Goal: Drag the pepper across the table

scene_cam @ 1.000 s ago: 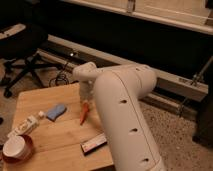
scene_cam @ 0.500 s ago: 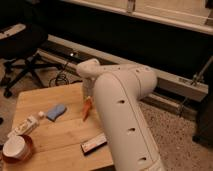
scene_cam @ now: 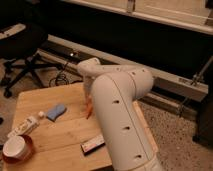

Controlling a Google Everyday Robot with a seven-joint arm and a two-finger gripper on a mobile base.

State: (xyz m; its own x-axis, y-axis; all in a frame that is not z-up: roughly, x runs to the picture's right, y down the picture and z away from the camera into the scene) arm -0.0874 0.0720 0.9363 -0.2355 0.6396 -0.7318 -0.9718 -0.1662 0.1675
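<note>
**Pepper nudged along the desk, arm bent low over it**

Compared with half a second ago, the pepper [scene_cam: 89,109] looks a shade further toward the far edge of the desk [scene_cam: 55,137], and the arm's elbow has swung slightly with it; the other items sit where they were.

From where I stand, the big white arm [scene_cam: 122,115] fills the right half of the scene, rising from the near right corner, folding at a rounded joint and reaching down to the desk's middle. The end effector [scene_cam: 88,98] is tucked under that joint, right above the pepper's upper end, and I cannot tell how it is set.

The pepper lies near the desk's centre, slim and orange-red, tilted almost upright in the view, just right of the blue block [scene_cam: 56,112].

At the near left corner stands 1 reddish bowl [scene_cam: 16,148] with a pale inside; what it holds I cannot make out. A white bottle-like item [scene_cam: 25,126] lies just beyond it, and a dark bar [scene_cam: 93,144] rests near the front edge.
</note>
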